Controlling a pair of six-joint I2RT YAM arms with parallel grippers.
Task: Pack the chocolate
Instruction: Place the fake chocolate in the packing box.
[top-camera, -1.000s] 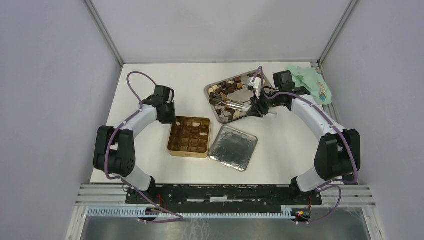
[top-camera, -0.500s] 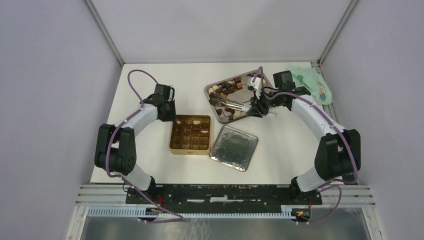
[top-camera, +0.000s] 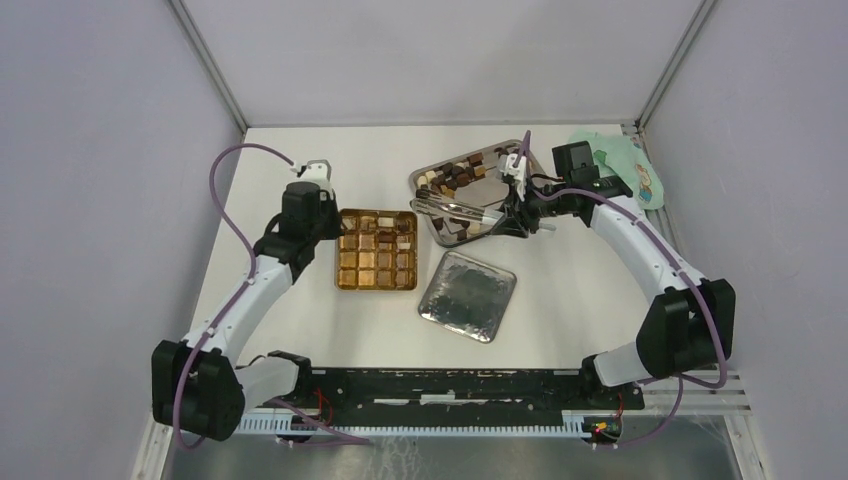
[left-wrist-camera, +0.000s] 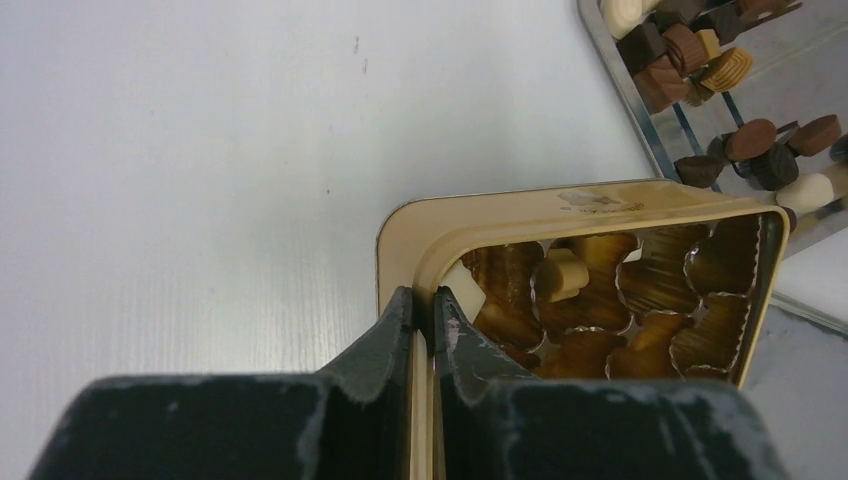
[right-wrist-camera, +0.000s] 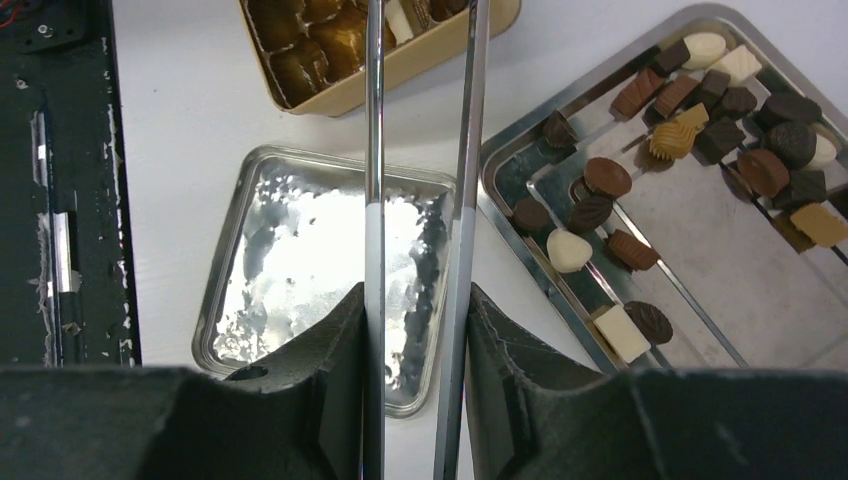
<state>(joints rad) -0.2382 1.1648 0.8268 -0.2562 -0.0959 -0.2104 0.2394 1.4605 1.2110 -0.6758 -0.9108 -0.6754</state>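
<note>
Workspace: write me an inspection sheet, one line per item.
Surface: white table, no spills seen.
Job's things: chocolate lies mostly on the steel tray; several pieces sit in the gold tin, and some of its cells are empty.
Clutter: square silver pan beside the tin, empty; green cloth at the far right corner.
Grippers: left gripper pinches the tin's wall at a corner; right gripper holds the tongs.
Cables: purple cables on both arms; the left one loops wide above the table.
Surroundings: grey walls; black base plate at the near edge.
</note>
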